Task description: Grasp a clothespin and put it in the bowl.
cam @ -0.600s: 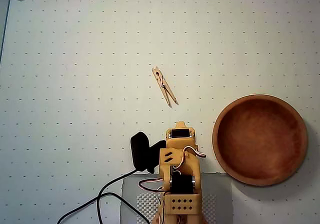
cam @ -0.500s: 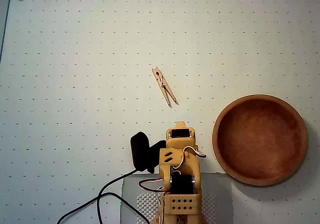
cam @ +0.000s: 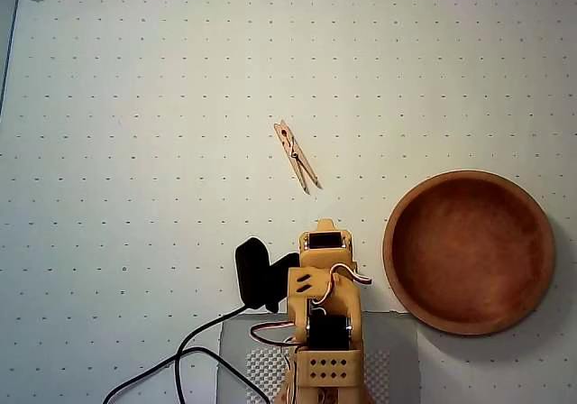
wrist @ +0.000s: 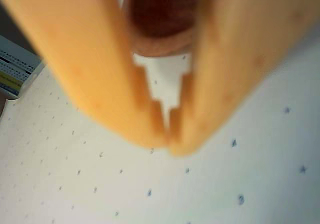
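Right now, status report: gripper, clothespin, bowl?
Gripper shut, empty. Light-tan wooden clothespin flat on dotted mat, untouched. Reddish-brown wooden bowl empty. Nothing between them.

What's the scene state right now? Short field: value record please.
surface: white dotted mat
clothespin: wooden clothespin lying flat on the mat, diagonal in the overhead view, untouched
bowl: wooden bowl at lower right in the overhead view, empty
arm: orange arm folded at the bottom edge, short of the clothespin
claw: claw shut in the wrist view, fingertips meeting, nothing between them
task progress: grasp not yet begun
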`<action>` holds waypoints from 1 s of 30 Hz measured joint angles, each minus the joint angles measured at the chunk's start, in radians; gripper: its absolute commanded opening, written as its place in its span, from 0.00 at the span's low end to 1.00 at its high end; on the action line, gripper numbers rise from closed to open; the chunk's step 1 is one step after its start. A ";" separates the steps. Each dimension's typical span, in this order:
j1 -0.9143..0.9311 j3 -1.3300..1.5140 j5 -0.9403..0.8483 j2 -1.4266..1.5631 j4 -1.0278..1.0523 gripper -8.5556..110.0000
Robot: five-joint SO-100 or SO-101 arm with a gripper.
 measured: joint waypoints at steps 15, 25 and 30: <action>-0.031 0.000 0.005 0.000 0.000 0.06; -0.071 0.000 0.011 0.000 0.000 0.06; -0.095 0.000 0.011 0.000 0.000 0.06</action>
